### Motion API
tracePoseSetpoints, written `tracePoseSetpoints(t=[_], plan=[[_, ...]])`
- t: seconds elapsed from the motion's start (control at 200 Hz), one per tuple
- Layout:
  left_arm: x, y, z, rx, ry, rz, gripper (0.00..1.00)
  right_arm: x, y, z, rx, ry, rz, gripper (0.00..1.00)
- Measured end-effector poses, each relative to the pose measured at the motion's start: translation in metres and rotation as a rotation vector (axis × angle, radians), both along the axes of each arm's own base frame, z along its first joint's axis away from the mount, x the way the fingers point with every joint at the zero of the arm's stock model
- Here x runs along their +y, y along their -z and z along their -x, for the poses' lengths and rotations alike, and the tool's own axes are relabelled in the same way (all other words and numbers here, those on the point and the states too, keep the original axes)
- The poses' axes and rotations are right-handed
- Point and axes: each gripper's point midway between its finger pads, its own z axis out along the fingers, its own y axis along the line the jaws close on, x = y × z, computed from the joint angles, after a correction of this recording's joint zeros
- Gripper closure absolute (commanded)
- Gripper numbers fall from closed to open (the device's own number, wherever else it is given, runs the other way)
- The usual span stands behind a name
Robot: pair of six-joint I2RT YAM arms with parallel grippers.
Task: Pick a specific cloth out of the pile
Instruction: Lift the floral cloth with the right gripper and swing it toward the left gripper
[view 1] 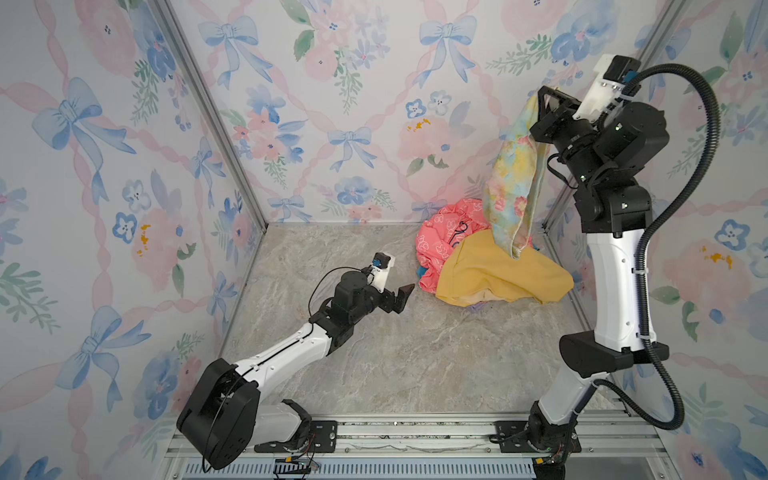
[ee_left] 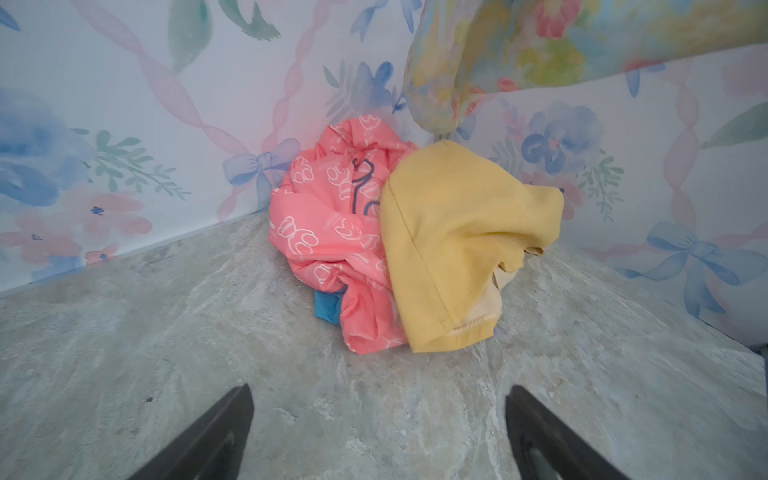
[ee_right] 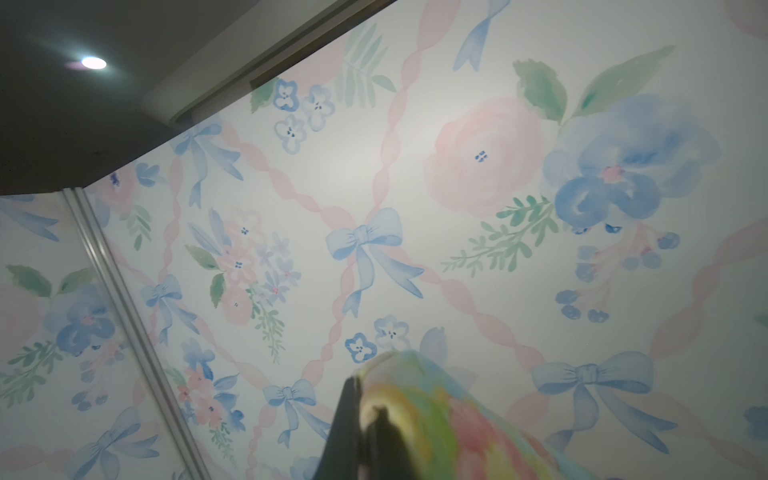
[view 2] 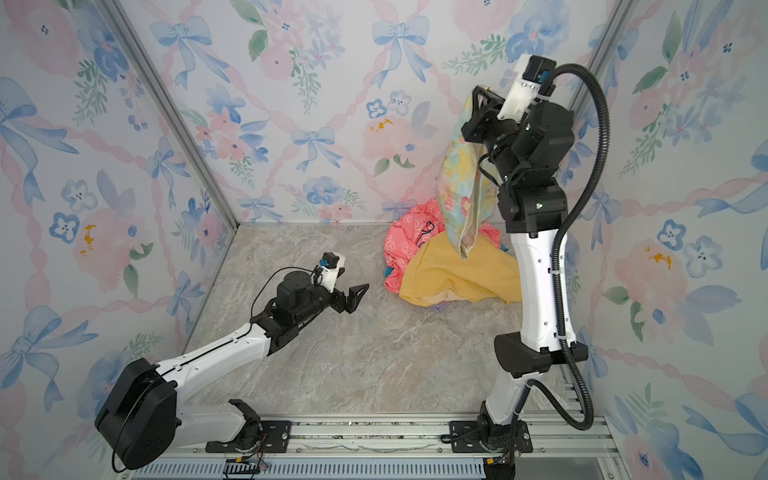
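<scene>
Cloth: pastel yellow, mint and light blue with pink flowers; it hangs in a long drape at the upper right of both top views, pinched at its top end; its lower tip comes down right over the mustard-yellow cloth, and I cannot tell whether it touches or hangs just clear
Right fingers: clamped on the cloth's top edge, high up near the back wall; the right wrist view shows the fabric bunched between them
Left fingers: spread wide, holding nothing; low over the desk at centre left, pointing toward the pile, apart from it
Pile: right of centre, in the desk's back corner; coral-pink cloth with white print on its left, the mustard one draped over its right; a blue scrap peeks out beneath
Done, as I judge it: the right cloth is chosen and gripped, and hangs almost wholly out of the heap; the other cloths lie undisturbed below
Left to do, as I judge it: get the tip free of the mustard cloth; carry the cloth aside; set it down on bare desk away from the pile
</scene>
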Motion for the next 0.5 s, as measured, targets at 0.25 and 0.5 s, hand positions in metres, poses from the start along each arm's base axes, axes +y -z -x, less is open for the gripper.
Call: tracePoseSetpoints(t=[0.25, 0.5], plan=[[0.055, -0.039, -0.017, -0.084, -0.147, 0.079, 0.03, 0.106, 0.061, 0.008, 0.144, -0.231, 0.107, 1.0], [0.075, -0.074, -0.008, -0.183, -0.179, 0.148, 0.04, 0.195, 0.14, 0.012, 0.304, -0.375, 0.234, 1.0]])
